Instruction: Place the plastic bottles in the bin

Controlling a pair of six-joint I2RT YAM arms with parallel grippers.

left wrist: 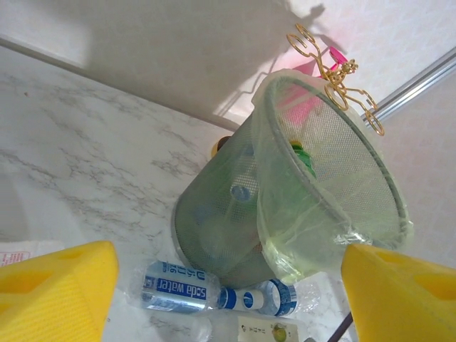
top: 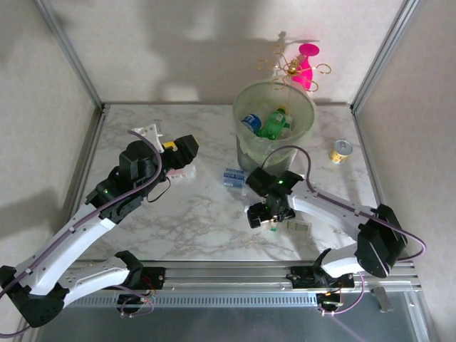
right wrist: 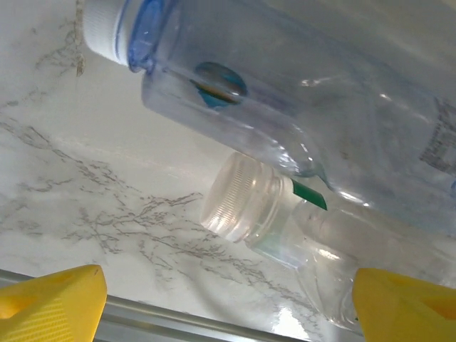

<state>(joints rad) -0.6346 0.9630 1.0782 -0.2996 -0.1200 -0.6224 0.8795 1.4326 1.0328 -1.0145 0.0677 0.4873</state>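
Note:
The bin (top: 274, 128) stands at the back of the table with a green bottle (top: 273, 125) and a blue-labelled one (top: 251, 122) inside it. A clear bottle marked soda water (left wrist: 174, 288) and a second blue-labelled bottle (left wrist: 274, 296) lie at the bin's (left wrist: 285, 206) foot. My left gripper (left wrist: 231, 285) faces them, open and empty. My right gripper (right wrist: 228, 299) hangs low over two clear bottles, one with a blue ring and white cap (right wrist: 285, 92), the other with a clear cap (right wrist: 285, 221). Its jaws stand open and hold nothing. The right gripper (top: 265, 214) is in front of the bin.
A gold-topped can (top: 342, 151) stands right of the bin. A pink-and-gold ornament (top: 303, 65) sits behind it. A small pink-labelled item (top: 179, 173) lies under my left gripper (top: 184, 153). The metal rail (top: 235, 274) runs along the near edge.

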